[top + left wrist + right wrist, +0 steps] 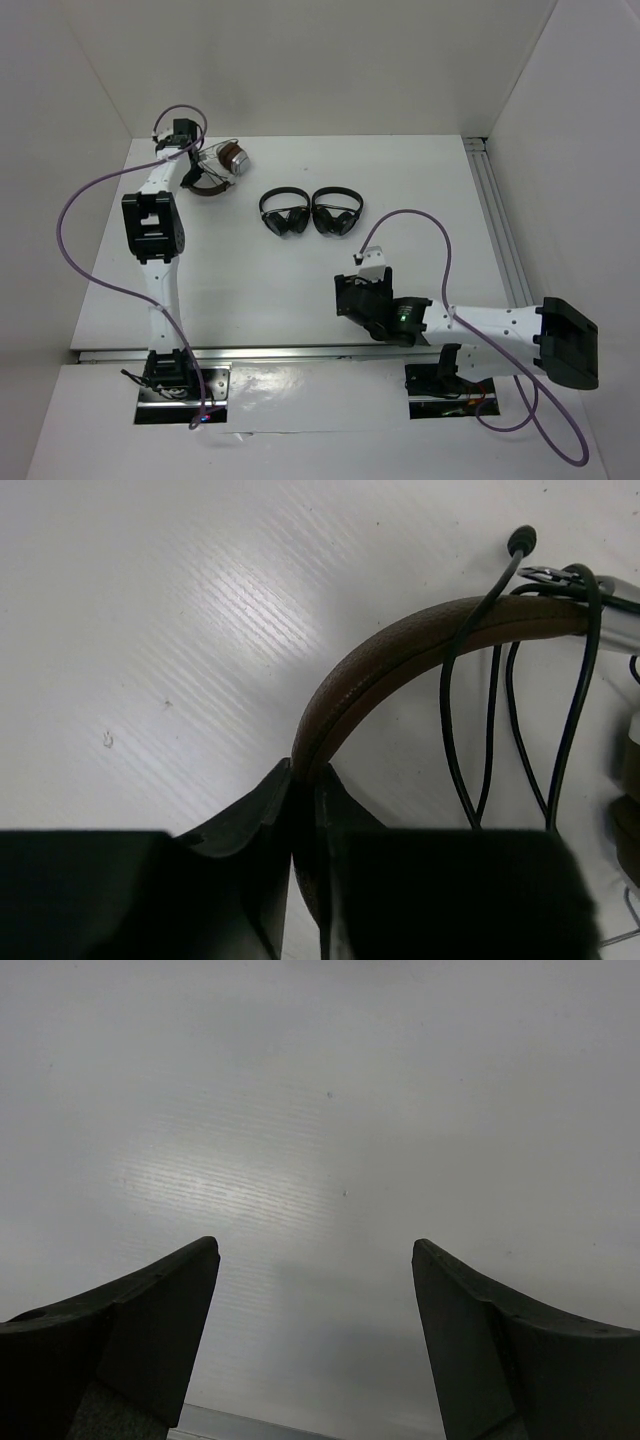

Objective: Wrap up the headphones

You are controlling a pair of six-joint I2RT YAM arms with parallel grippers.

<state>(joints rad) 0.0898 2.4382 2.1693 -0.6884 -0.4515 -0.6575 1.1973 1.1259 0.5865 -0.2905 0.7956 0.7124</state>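
Brown headphones (232, 160) lay at the table's (400, 180) far-left corner, thin dark cable (447, 710) looped over the headband (400, 640). Left claw (305, 772) narrow, pinching the headband. Right claw (315, 1250) wide, holding nothing, near the front edge.

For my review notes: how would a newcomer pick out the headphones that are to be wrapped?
Look to the table's far left corner. The headphones lie there, headband between the left end effector's fingers. Unlike the two black headphones mid-table, they have a brown headband and silver cups.

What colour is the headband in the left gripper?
Brown; the headband shows best in the left wrist view.
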